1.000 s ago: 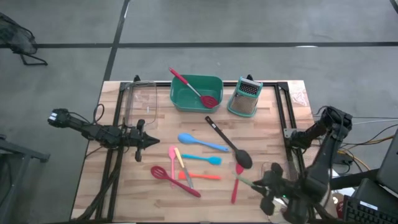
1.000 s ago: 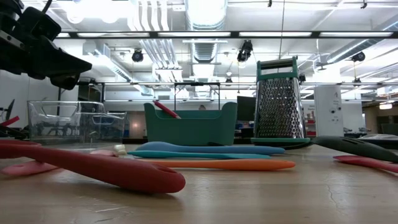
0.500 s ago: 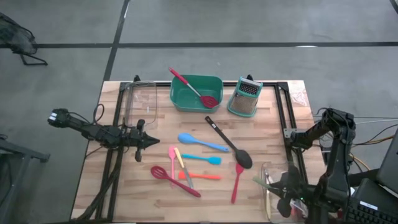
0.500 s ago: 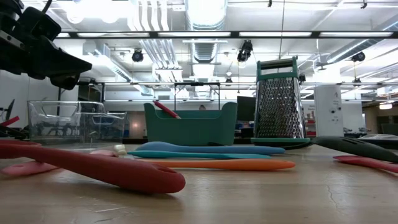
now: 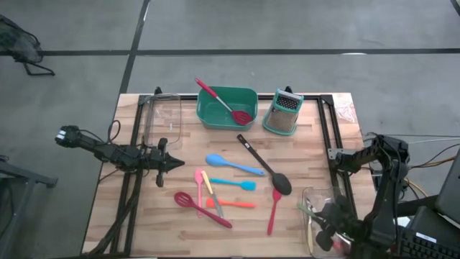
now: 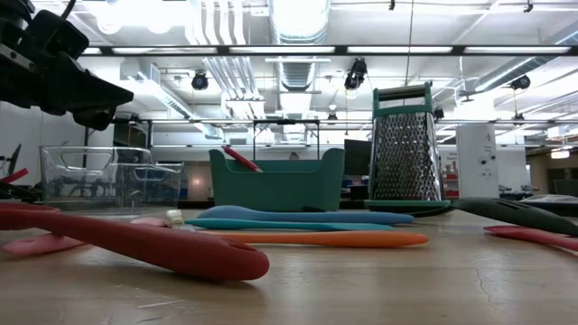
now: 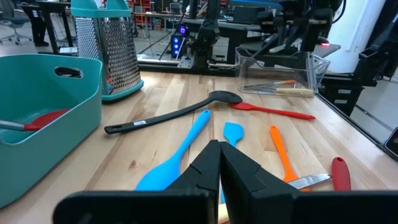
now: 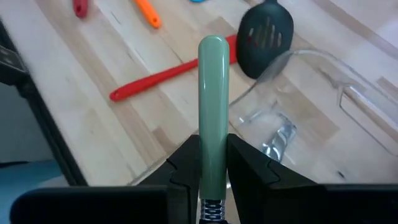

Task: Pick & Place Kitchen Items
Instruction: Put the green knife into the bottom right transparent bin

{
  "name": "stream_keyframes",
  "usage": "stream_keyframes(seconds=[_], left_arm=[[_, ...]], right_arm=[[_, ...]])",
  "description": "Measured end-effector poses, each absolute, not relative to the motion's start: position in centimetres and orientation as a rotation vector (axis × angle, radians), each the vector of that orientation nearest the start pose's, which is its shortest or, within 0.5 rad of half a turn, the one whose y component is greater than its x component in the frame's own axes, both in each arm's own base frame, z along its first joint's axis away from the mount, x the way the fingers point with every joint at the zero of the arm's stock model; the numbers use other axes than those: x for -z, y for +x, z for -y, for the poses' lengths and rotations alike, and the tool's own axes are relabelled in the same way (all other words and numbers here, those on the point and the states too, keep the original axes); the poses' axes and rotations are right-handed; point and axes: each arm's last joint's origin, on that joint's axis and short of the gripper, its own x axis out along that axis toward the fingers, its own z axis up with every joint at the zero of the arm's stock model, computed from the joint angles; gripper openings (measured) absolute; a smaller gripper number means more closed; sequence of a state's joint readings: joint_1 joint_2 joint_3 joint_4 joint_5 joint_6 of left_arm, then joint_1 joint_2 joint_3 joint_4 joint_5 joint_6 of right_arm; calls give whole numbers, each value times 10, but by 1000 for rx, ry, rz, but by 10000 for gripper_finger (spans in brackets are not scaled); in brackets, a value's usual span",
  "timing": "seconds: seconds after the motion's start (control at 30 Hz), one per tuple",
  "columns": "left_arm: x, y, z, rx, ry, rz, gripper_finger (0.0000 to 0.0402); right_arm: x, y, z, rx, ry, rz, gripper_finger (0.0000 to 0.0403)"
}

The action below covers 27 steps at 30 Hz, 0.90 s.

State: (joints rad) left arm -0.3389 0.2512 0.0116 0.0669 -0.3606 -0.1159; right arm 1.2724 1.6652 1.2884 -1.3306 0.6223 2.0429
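My right gripper (image 8: 212, 146) is shut on a pale green-handled utensil (image 8: 212, 93) above a clear tub (image 8: 311, 106) at the table's near right corner (image 5: 316, 208). Loose on the wood lie a black slotted spoon (image 5: 266, 167), a red spoon (image 5: 274, 211), a blue spoon (image 5: 233, 165), a light-blue spatula (image 5: 233, 184), an orange one (image 5: 230, 203) and a dark red slotted spoon (image 5: 203, 207). A red slotted spatula (image 5: 224, 103) leans in the teal tub (image 5: 208, 115). My left gripper (image 5: 176, 164) waits shut over the table's left side. My right gripper pinches the green handle between its two fingers, at the end where a metal coil shows (image 8: 212, 186). The handle runs on past the fingertips along the line of the fingers, which slant down. It is lifted clear, its free end (image 8: 212, 46) over the clear tub's rim.
A steel grater (image 5: 282, 113) stands right of the teal tub at the far edge. A second clear tub (image 5: 164, 119) sits far left. The near-right clear tub (image 7: 280, 68) holds a few utensils. Black frame rails run along both table sides (image 5: 332, 137).
My right gripper has carried the green-handled utensil toward the table's near right corner and downward, tipping its fingers further down; it now hangs over the clear tub there. The utensils on the table have kept their places.
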Motion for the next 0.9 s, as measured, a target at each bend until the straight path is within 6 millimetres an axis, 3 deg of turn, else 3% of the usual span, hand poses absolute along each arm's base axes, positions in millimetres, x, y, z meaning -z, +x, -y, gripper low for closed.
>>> stream_keyframes(seconds=[0.9], left_arm=[[-153, 107, 27, -31, -56, -161, 12]], right_arm=[[-189, 103, -279, 756, 388, -847, 63]])
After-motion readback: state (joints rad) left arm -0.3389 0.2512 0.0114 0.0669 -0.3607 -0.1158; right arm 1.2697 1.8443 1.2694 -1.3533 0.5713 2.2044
